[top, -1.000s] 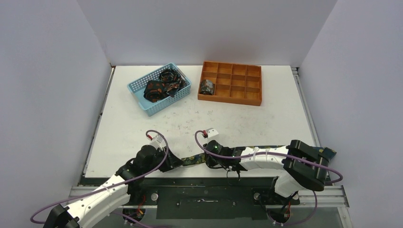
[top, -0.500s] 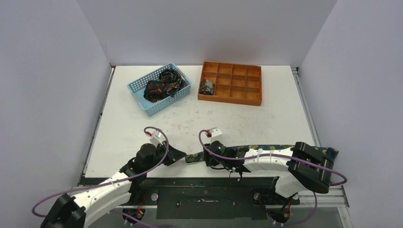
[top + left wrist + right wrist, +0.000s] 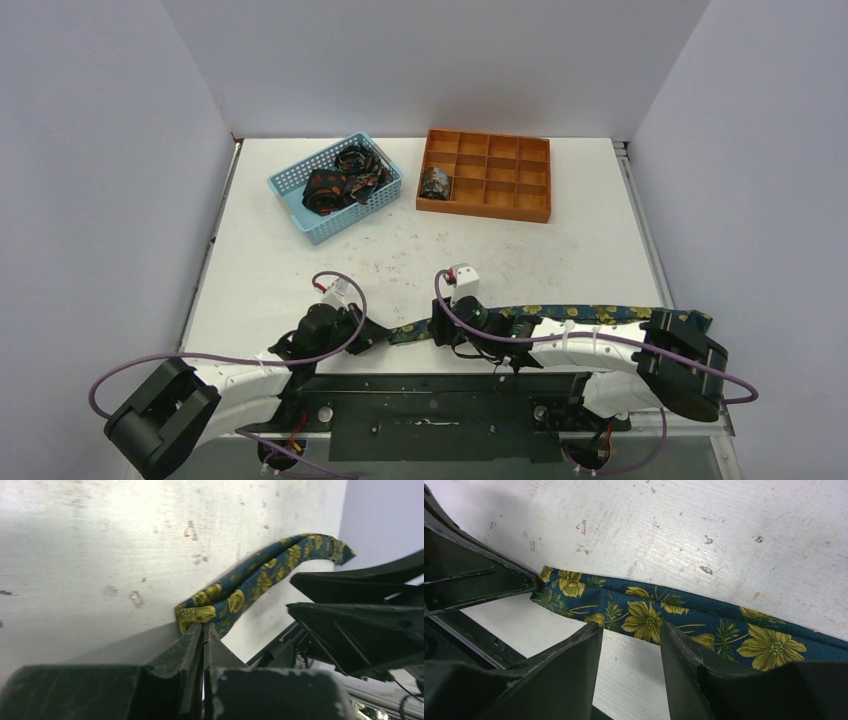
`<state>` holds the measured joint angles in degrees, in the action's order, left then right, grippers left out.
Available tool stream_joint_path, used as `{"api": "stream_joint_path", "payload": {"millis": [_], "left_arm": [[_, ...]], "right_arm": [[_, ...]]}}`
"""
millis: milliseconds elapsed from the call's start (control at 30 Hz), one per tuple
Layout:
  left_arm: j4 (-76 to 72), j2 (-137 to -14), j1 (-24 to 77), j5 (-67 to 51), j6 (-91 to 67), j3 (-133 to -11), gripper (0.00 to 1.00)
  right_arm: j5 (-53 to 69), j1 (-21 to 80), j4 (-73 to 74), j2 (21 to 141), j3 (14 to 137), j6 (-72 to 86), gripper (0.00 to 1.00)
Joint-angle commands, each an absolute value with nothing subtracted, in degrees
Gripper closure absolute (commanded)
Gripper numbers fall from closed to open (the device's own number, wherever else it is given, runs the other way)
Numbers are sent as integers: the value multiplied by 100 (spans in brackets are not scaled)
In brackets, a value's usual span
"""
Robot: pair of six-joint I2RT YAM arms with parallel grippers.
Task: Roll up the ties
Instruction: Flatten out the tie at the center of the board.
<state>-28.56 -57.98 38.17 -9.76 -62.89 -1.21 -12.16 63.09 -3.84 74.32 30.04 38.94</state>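
Note:
A navy tie with yellow flowers (image 3: 575, 313) lies flat as a long strip along the near table edge, its wide end at the right. My left gripper (image 3: 383, 335) is shut on its narrow end (image 3: 197, 614). My right gripper (image 3: 445, 335) is open, its fingers just over the strip a little to the right of that end (image 3: 644, 620). A small rolled tie (image 3: 436, 182) sits in a left compartment of the orange tray (image 3: 520, 205). Dark ties with orange print (image 3: 335, 182) lie in the light-blue basket (image 3: 300, 215).
The basket and tray stand side by side at the back of the white table (image 3: 560, 255). The near table edge and a black metal rail (image 3: 450, 385) run just below the grippers. White walls enclose three sides.
Both grippers have barely moved along the near edge. The tie's narrow end has moved slightly right with my left gripper, and the strip now lies straighter toward the right.

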Motion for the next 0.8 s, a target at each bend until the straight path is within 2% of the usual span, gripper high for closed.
{"api": "stream_joint_path", "payload": {"millis": [0,233,333,600,767], "left_arm": [[-3207,-6193,3841,-611,-6054,-83,100],[-2532,-6310,3841,-423,-5890,-211,100],[-2291,-5825,3841,-603,-5801,-200,100],[-1533,-3566,3858,-982,-5894,-296,97],[-1976,-3728,3858,-1099,-5838,-296,100]], "right_arm": [[-1114,6359,-1004,7224,2950,4002,53],[-1048,6342,-995,7124,3056,4024,56],[-769,6342,-992,7225,3204,3841,61],[30,6156,-1655,7784,3325,4016,79],[472,6020,-2125,8095,3230,4187,85]]}}
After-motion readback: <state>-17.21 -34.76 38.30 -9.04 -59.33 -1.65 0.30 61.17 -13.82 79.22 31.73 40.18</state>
